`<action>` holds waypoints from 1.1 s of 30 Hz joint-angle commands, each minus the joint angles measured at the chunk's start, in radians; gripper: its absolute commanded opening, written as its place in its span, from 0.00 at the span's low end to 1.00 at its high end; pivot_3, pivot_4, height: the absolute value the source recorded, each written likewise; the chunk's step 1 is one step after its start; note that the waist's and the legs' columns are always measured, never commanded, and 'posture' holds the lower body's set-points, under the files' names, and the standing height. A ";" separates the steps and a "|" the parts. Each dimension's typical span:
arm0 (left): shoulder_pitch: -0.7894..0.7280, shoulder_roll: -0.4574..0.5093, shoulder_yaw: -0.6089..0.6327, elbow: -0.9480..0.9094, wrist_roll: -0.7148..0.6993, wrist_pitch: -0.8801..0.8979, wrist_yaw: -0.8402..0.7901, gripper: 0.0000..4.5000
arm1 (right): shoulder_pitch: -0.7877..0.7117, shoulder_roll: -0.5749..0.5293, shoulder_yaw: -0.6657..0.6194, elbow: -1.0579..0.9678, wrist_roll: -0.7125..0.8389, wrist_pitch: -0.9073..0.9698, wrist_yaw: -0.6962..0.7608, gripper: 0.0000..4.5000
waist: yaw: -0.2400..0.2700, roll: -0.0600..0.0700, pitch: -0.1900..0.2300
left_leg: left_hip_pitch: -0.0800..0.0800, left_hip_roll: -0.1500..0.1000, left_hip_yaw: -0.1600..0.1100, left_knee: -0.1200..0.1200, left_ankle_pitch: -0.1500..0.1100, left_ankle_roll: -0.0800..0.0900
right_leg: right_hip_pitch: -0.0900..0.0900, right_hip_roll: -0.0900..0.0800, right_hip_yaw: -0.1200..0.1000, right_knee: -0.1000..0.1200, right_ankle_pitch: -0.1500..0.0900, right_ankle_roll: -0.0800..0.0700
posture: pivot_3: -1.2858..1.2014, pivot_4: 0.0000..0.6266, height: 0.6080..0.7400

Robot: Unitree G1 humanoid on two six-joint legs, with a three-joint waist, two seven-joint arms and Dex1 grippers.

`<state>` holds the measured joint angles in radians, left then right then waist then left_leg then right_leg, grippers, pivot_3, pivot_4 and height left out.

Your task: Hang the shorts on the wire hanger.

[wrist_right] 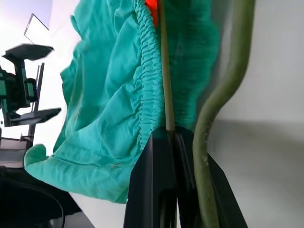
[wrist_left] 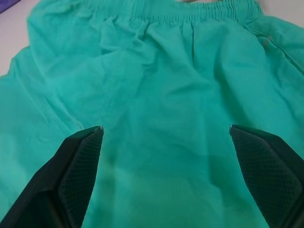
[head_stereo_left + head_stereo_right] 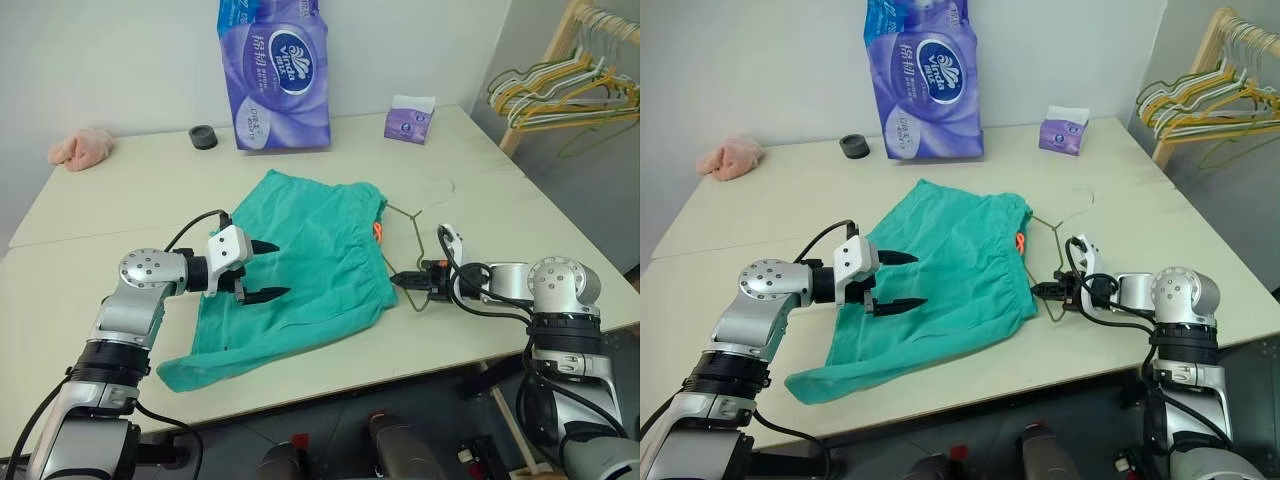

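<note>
The teal-green shorts (image 3: 310, 250) lie flat in the middle of the table, with the gathered waistband and a small orange tag (image 3: 378, 232) on their right side. The thin olive wire hanger (image 3: 417, 240) lies along that waistband, its hook pointing toward the far right. My right gripper (image 3: 402, 280) is shut on the hanger's wire at its near corner. The wrist view shows the wire (image 1: 164, 71) running out from between the closed fingers, beside the waistband (image 1: 147, 95). Over the shorts' left half, my left gripper (image 3: 278, 268) hovers open with nothing between its fingers (image 2: 80, 171).
A tall purple tissue pack (image 3: 272, 75), a small purple tissue box (image 3: 410, 118) and a black round object (image 3: 203, 137) stand at the back. A pink cloth lump (image 3: 82, 148) lies far left. A wooden rack with bunched yellow and green hangers (image 3: 570, 85) stands beyond the table's right edge.
</note>
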<state>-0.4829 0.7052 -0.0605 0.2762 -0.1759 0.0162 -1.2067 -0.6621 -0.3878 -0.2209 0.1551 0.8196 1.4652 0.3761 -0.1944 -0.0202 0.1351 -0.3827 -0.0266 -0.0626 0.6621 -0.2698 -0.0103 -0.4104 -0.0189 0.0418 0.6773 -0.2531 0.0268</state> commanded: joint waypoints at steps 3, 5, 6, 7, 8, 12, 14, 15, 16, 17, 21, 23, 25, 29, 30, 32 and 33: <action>-0.034 -0.012 0.047 -0.020 -0.035 0.037 0.057 1.00 | -0.024 -0.057 0.127 -0.182 -0.072 -0.179 0.094 0.00 | 0.000 0.000 0.000 | 0.000 0.000 0.000 0.000 0.000 0.000 | 0.000 0.000 0.000 0.000 0.000 0.000 | 0.43 0.15 1.00; -0.062 -0.026 0.070 -0.013 -0.057 0.058 0.086 1.00 | -0.014 -0.092 0.209 -0.224 -0.145 -0.271 0.122 0.00 | 0.001 0.000 0.000 | 0.000 0.000 0.000 0.000 0.000 0.000 | 0.000 0.000 0.000 0.000 0.000 0.000 | 0.43 0.15 1.00; -0.080 -0.034 0.084 -0.008 -0.068 0.065 0.104 1.00 | -0.013 -0.102 0.239 -0.237 -0.174 -0.307 0.128 0.00 | 0.001 0.000 0.000 | 0.000 0.000 -0.001 0.001 0.000 0.000 | 0.000 0.000 -0.001 0.000 0.000 0.000 | 0.43 0.15 1.00; -0.097 -0.040 0.097 -0.003 -0.077 0.071 0.117 1.00 | -0.012 -0.110 0.265 -0.247 -0.201 -0.337 0.134 0.00 | 0.001 0.000 0.000 | -0.001 0.000 -0.001 0.001 0.000 0.000 | 0.000 0.000 -0.001 0.000 0.000 0.000 | 0.43 0.15 1.00; -0.128 -0.046 0.116 0.006 -0.093 0.082 0.133 1.00 | -0.014 -0.114 0.291 -0.257 -0.224 -0.364 0.140 0.00 | 0.001 -0.001 0.000 | -0.001 0.000 -0.001 0.001 0.000 0.000 | 0.000 0.000 -0.001 0.000 0.000 0.000 | 0.43 0.15 1.00; -0.273 -0.042 0.179 0.059 -0.148 0.135 0.169 1.00 | -0.008 -0.154 0.391 -0.293 -0.315 -0.453 0.184 0.00 | 0.000 -0.001 0.000 | -0.001 0.000 -0.001 0.001 0.000 0.000 | -0.001 0.000 -0.001 0.000 0.000 0.000 | 0.43 0.14 1.00; -0.339 -0.021 0.192 0.092 -0.164 0.154 0.147 1.00 | 0.000 -0.182 0.440 -0.311 -0.361 -0.498 0.213 0.00 | 0.000 -0.001 0.000 | -0.001 0.000 -0.001 0.001 0.000 0.000 | -0.001 0.000 -0.001 0.000 0.000 0.000 | 0.43 0.14 1.00; -0.356 -0.011 0.191 0.105 -0.162 0.152 0.132 1.00 | 0.004 -0.190 0.454 -0.315 -0.378 -0.516 0.224 0.00 | 0.000 -0.001 0.000 | -0.001 -0.001 -0.001 0.001 0.000 0.000 | -0.001 0.000 -0.001 0.000 0.000 0.000 | 0.44 0.13 1.00; -0.380 0.010 0.179 0.135 -0.144 0.126 0.099 1.00 | 0.007 -0.199 0.467 -0.323 -0.393 -0.532 0.233 0.00 | -0.001 0.000 0.000 | -0.001 -0.001 -0.001 0.001 0.000 0.000 | -0.001 0.000 -0.001 0.000 0.000 0.000 | 0.44 0.13 1.00; -0.405 0.032 0.162 0.173 -0.118 0.089 0.067 1.00 | 0.008 -0.209 0.483 -0.332 -0.414 -0.554 0.245 0.00 | -0.003 0.000 0.000 | -0.001 -0.001 -0.001 0.001 0.000 0.000 | -0.001 0.000 -0.001 0.000 0.000 0.000 | 0.44 0.13 1.00; -0.475 0.083 0.099 0.294 -0.046 -0.027 -0.046 1.00 | 0.010 -0.239 0.533 -0.354 -0.489 -0.632 0.281 0.00 | -0.004 0.000 0.000 | 0.000 -0.001 -0.001 0.000 0.000 -0.001 | -0.002 0.000 -0.001 0.001 0.000 0.000 | 0.44 0.13 1.00; -0.500 0.090 0.068 0.336 -0.016 -0.087 -0.099 1.00 | 0.014 -0.253 0.553 -0.371 -0.524 -0.665 0.302 0.00 | -0.002 0.000 0.000 | -0.001 -0.001 -0.001 0.000 0.000 -0.001 | -0.002 0.000 -0.001 0.001 0.000 0.000 | 0.44 0.13 1.00; -0.522 0.085 0.040 0.371 0.010 -0.137 -0.137 1.00 | 0.019 -0.264 0.569 -0.387 -0.551 -0.691 0.320 0.00 | -0.001 0.000 0.000 | -0.001 -0.001 -0.001 0.001 0.000 -0.001 | -0.002 -0.001 -0.001 0.001 0.000 0.000 | 0.43 0.13 1.00; -0.545 0.057 0.013 0.412 0.029 -0.191 -0.175 1.00 | 0.025 -0.277 0.594 -0.406 -0.607 -0.739 0.348 0.00 | 0.001 0.000 0.000 | -0.001 -0.002 -0.001 0.001 0.000 -0.001 | -0.002 -0.001 -0.001 0.001 0.000 0.000 | 0.43 0.13 1.00; -0.551 0.048 0.009 0.420 0.034 -0.204 -0.177 1.00 | 0.027 -0.280 0.600 -0.412 -0.619 -0.751 0.354 0.00 | 0.001 0.000 0.000 | -0.002 -0.002 -0.001 0.002 0.000 -0.001 | -0.002 -0.001 -0.001 0.001 0.000 0.000 | 0.43 0.13 1.00; -0.555 0.034 -0.001 0.433 0.044 -0.226 -0.184 1.00 | 0.030 -0.283 0.607 -0.420 -0.642 -0.771 0.365 0.00 | 0.000 0.000 0.000 | -0.001 -0.002 -0.001 0.002 0.000 -0.001 | -0.002 -0.001 -0.001 0.001 0.000 0.000 | 0.43 0.13 1.00; -0.553 0.029 -0.006 0.439 0.051 -0.238 -0.189 1.00 | 0.032 -0.282 0.609 -0.425 -0.652 -0.778 0.370 0.00 | -0.001 0.000 0.000 | -0.001 -0.002 -0.001 0.002 0.000 -0.001 | -0.002 -0.001 -0.001 0.001 0.000 0.000 | 0.43 0.13 1.00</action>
<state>-1.0039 0.7349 -0.0673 0.7197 -0.1316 -0.1912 -1.3881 -0.6259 -0.6613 0.3920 -0.2259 0.1856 0.7209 0.7345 -0.1954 -0.0206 0.1347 -0.3842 -0.0282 -0.0637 0.6636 -0.2697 -0.0109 -0.4124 -0.0202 0.0406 0.6781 -0.2531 0.0271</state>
